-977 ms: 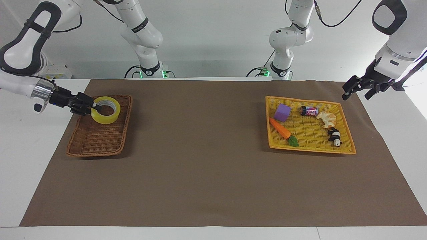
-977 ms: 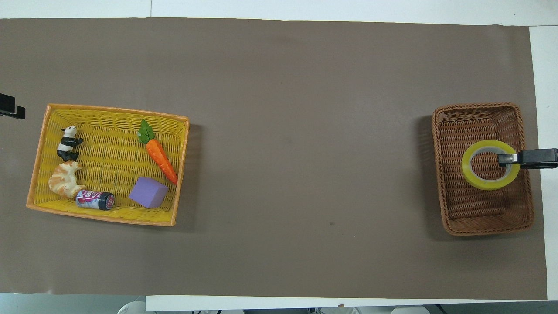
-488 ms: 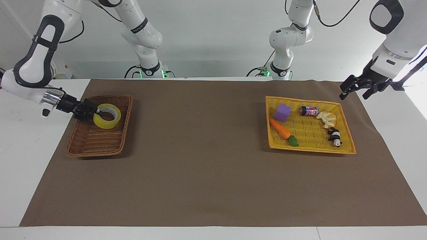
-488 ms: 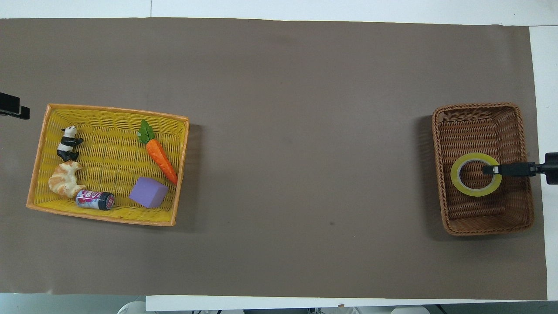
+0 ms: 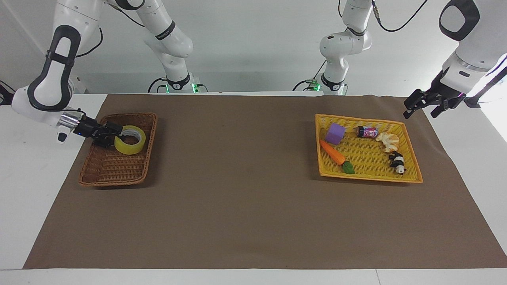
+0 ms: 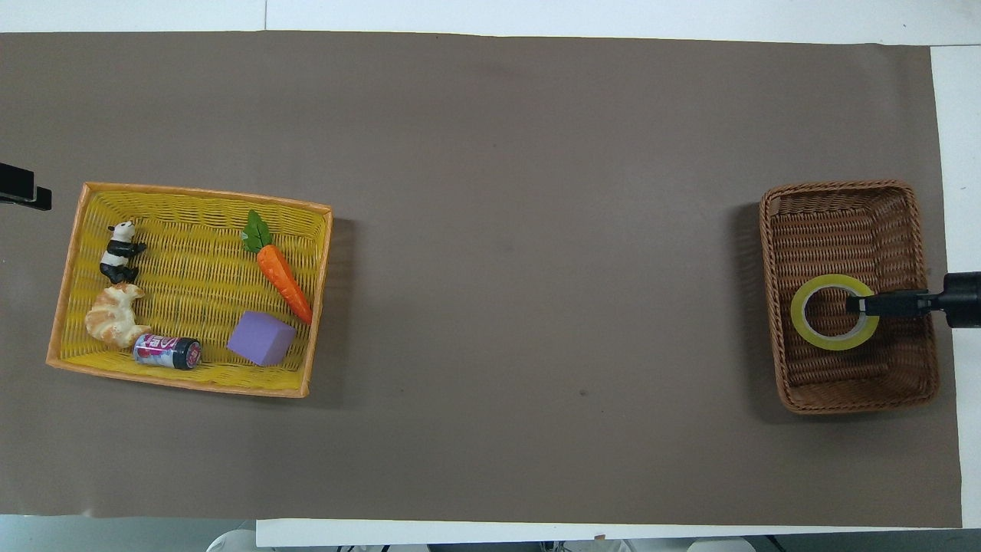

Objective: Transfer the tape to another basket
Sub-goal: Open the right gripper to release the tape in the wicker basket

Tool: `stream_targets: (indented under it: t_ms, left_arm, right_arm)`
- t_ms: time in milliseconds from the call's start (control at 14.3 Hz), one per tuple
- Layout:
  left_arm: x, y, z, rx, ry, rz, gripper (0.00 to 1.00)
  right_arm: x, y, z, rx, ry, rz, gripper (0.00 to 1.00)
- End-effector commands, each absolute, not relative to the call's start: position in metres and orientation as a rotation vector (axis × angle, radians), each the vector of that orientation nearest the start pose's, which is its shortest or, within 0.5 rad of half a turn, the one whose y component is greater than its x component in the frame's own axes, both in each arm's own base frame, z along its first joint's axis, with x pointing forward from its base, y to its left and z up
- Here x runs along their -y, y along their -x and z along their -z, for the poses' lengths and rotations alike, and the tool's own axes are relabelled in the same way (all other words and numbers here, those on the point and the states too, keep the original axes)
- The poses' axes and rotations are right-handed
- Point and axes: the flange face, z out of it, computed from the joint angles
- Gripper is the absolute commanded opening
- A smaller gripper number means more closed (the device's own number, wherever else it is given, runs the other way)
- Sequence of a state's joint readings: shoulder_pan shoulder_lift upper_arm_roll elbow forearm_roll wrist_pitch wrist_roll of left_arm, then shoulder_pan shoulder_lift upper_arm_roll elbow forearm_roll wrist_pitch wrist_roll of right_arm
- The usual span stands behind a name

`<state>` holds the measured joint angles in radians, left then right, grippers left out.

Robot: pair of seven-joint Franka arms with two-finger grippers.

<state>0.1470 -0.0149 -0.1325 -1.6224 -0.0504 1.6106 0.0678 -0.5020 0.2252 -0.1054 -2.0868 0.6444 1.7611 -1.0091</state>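
One tape, two baskets, five toys.

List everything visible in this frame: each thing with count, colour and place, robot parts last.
tape: 1, yellow with pale core, in the brown basket, gripped at its wall by the right gripper
brown basket: 1, dark brown wicker, at the right arm's end of the table
yellow basket: 1, bright yellow, at the left arm's end
purple block: 1, purple, in the yellow basket
carrot: 1, orange with green leaf, in the yellow basket
can: 1, dark with red label, lying in the yellow basket
croissant: 1, tan, in the yellow basket
panda: 1, black and white, in the yellow basket
mat: 1, brown, covering the table
right gripper: 1, black, jaws shut on the tape
left gripper: 1, black, jaws open, waiting over the mat's edge beside the yellow basket
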Motion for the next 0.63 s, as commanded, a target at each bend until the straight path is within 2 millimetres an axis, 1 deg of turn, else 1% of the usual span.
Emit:
stream_targets:
  t_ms: [0,140,209,349,419,488,558]
  left_arm:
    - [-0.008,-0.545,-0.612,-0.082,3.166,0.026,1.0]
    - [-0.008,-0.547,-0.613,-0.082,3.165,0.048,1.0]
    - [-0.003,-0.547,-0.613,-0.099,3.165,0.043,1.0]
    - [-0.001,-0.547,-0.613,-0.101,3.165,0.045,1.0]
    - [0.001,-0.547,-0.612,-0.109,3.165,0.042,1.0]
    - [0.007,-0.545,-0.607,-0.12,3.165,0.025,1.0]
    - [0.01,-0.541,-0.604,-0.132,3.166,0.021,1.0]
  right_arm:
    - [0.253,-0.467,-0.319,0.177,2.419,0.077,1.0]
    - [0.245,-0.483,-0.346,0.273,2.48,0.077,1.0]
    - [0.244,-0.487,-0.362,0.304,2.512,0.081,1.0]
    - [0.231,-0.492,-0.389,0.358,2.549,0.096,1.0]
    - [0.231,-0.493,-0.401,0.382,2.581,0.095,1.0]
    - [0.232,-0.496,-0.419,0.419,2.626,0.093,1.0]
    - [0.228,-0.502,-0.436,0.465,2.667,0.088,1.0]
